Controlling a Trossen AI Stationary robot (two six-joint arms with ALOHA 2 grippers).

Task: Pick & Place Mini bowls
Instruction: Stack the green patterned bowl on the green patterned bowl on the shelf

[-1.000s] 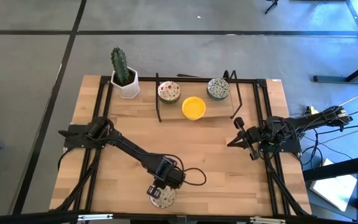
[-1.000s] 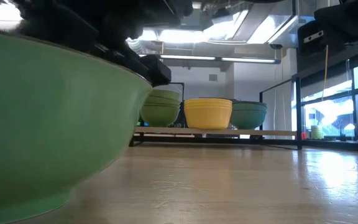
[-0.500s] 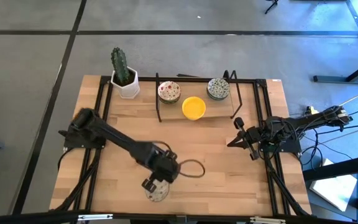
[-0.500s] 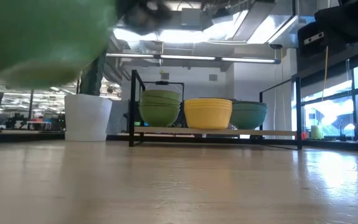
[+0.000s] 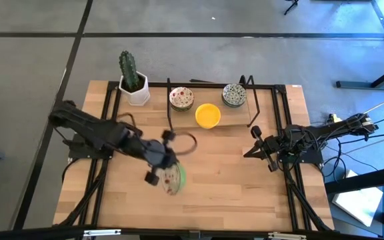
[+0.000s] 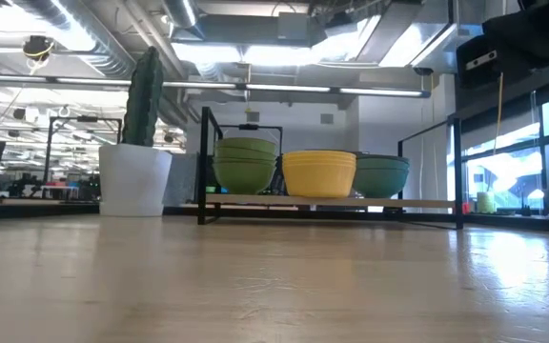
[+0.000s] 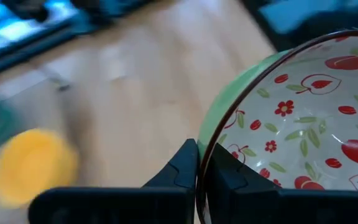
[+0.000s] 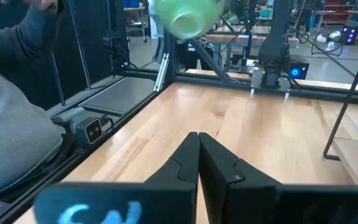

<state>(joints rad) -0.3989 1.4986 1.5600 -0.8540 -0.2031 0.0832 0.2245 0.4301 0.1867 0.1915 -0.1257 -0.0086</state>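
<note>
My left gripper (image 5: 161,171) hangs over the middle of the table, shut on a mini bowl (image 5: 173,179) that is green outside and white with red floral speckles inside (image 7: 297,118). The right wrist view shows the bowl's green underside (image 8: 188,15) in the air. Three stacks of mini bowls rest on the rack's wooden shelf at the far side: a red-speckled one (image 5: 181,99), a yellow one (image 5: 207,115) and a green-grey one (image 5: 234,95). My right gripper (image 8: 198,149) waits shut at the right edge (image 5: 252,142). My left gripper pinches the bowl's rim (image 7: 201,177), one finger (image 7: 185,162) outside the green wall and the other finger (image 7: 224,168) inside the bowl. The fingers slant down from the table's left. The bowl is lifted clear of the table and tilted on its side.
A white pot with a cactus (image 5: 133,83) stands at the far left, beside the black-framed rack (image 5: 171,113). Black rails (image 5: 105,133) run along both table sides. A person's grey sleeve (image 8: 11,99) shows beyond the table's near edge. Bare wood (image 5: 232,180) lies between the arms.
My left gripper has taken hold of the speckled bowl near the table's near edge and risen with it, moving toward the far edge and tipping up from pointing steeply down. The bowl has been lifted clear and is now tilted; it has left the low view.
</note>
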